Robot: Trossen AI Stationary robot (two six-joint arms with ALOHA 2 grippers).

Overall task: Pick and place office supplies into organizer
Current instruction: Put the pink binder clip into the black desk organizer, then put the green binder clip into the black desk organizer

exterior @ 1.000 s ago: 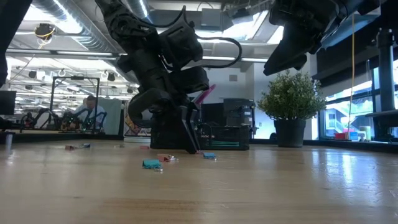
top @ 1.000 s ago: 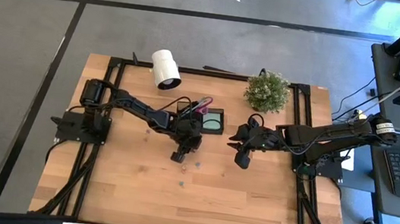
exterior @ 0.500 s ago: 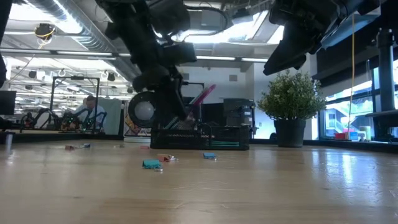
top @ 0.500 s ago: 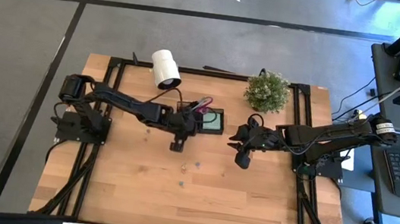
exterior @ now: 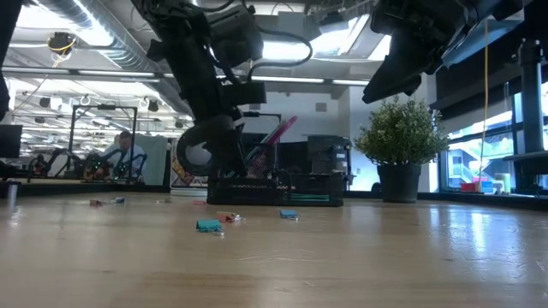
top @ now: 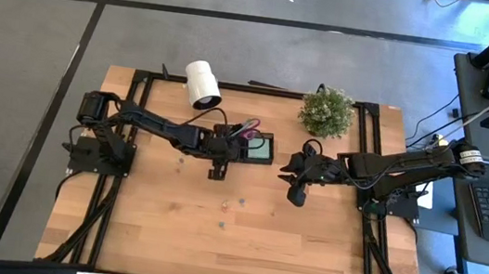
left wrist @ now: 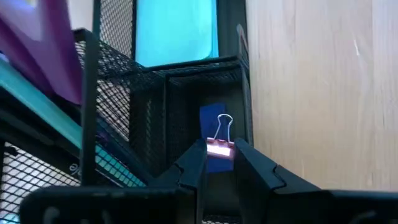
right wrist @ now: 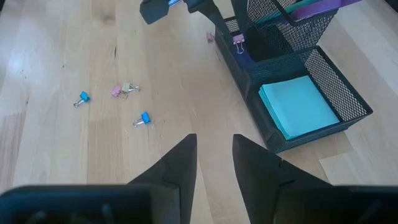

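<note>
The black mesh organizer [top: 248, 147] stands at the table's far middle. It holds purple-handled scissors [top: 247, 128], pens and the mint-green sticky pad [right wrist: 298, 106]. My left gripper [left wrist: 219, 155] points down over the organizer's small compartment at its left near corner and is shut on a small pink binder clip [right wrist: 238, 39]. A flat blue block [left wrist: 214, 118] lies in that compartment under it. My right gripper [top: 297, 192] hovers open and empty to the right of the organizer. My left gripper pinches the pink binder clip's body [left wrist: 217, 148] between its two fingertips, coming from above and pointing down. The clip's wire handle [left wrist: 224, 126] sticks out beyond the fingers. The clip hangs clear, just above the compartment's floor.
Several small loose clips lie on the wood near the middle: blue ones [right wrist: 82, 98] [right wrist: 144, 118] and a pink one [right wrist: 118, 91]. A white roll [top: 201, 83] and a small green plant [top: 327, 112] stand at the far edge. A black frame rims the table.
My left gripper has risen from the table's middle, where its fingers stood on the wood, and gone toward the far edge to the organizer's left near compartment. My right arm has kept still.
</note>
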